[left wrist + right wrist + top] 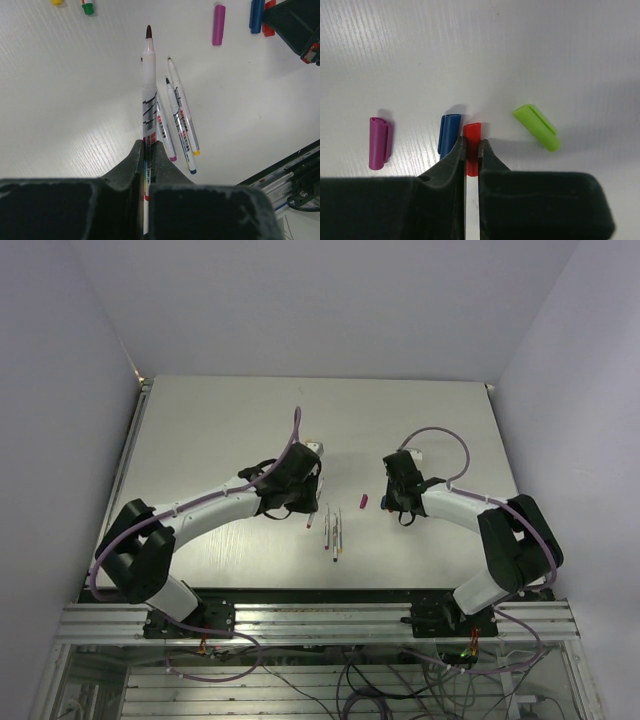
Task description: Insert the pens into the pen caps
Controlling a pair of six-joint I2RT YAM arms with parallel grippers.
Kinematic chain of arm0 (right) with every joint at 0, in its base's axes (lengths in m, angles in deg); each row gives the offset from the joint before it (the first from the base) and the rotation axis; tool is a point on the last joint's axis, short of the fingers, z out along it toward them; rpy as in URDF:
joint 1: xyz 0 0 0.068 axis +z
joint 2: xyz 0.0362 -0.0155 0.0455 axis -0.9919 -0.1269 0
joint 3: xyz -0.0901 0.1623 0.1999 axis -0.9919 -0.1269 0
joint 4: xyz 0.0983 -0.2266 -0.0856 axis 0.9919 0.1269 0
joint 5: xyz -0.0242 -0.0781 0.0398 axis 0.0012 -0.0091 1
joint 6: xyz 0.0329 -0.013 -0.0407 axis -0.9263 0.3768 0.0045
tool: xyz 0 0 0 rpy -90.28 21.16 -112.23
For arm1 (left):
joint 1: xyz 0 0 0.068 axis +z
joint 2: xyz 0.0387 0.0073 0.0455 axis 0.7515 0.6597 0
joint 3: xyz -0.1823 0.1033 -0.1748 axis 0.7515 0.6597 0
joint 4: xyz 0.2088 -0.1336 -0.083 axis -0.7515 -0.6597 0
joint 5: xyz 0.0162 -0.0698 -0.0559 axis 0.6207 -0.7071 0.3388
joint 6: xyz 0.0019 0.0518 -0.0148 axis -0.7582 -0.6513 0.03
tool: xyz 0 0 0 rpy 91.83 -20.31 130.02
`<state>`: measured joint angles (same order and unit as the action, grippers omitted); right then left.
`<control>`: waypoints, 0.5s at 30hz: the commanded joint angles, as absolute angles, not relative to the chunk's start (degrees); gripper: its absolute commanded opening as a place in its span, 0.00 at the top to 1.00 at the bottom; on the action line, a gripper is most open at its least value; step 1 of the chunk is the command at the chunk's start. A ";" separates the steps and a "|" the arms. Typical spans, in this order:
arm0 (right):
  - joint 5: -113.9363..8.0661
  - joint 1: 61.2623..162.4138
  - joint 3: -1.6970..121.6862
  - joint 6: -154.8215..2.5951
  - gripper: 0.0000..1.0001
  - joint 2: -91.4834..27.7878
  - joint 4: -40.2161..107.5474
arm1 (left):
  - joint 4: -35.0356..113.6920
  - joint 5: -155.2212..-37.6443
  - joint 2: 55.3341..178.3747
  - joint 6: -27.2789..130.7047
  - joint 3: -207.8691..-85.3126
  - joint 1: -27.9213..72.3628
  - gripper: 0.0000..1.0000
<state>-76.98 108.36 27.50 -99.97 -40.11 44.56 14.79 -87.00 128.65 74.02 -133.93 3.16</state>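
My left gripper point(148, 146) is shut on a whitish pen point(149, 85), whose dark tip points away above the table; in the top view this gripper point(301, 504) is left of centre. Three more pens point(178, 117) lie side by side on the table just right of it, and they also show in the top view point(333, 531). My right gripper point(472, 143) is shut on the red cap point(472, 132), low at the table. The blue cap point(448, 133) lies right beside it, the purple cap point(379, 142) to its left and the light green cap point(537, 127) to its right.
The dark green end of another pen and a yellow cap point(57, 2) lie at the far edge of the left wrist view. The purple cap point(364, 502) lies between the two grippers. The left gripper is close to the lying pens. The table's front rail point(320, 620) is near.
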 commanded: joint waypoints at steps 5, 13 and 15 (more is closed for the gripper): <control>-74.85 108.20 27.55 -101.60 1.00 -41.83 48.71 | 16.60 -90.22 130.37 72.32 -135.17 3.58 0.93; -77.68 108.20 31.12 -100.44 1.00 -30.92 47.16 | 20.43 -90.49 129.53 71.16 -136.21 3.49 0.93; -77.73 108.20 31.98 -100.24 1.00 -28.23 45.85 | 22.59 -91.75 129.86 71.24 -136.67 3.47 0.93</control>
<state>-76.56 108.32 28.65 -100.70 -34.01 47.94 17.39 -88.82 130.18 72.16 -133.99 3.20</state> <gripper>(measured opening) 0.047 0.099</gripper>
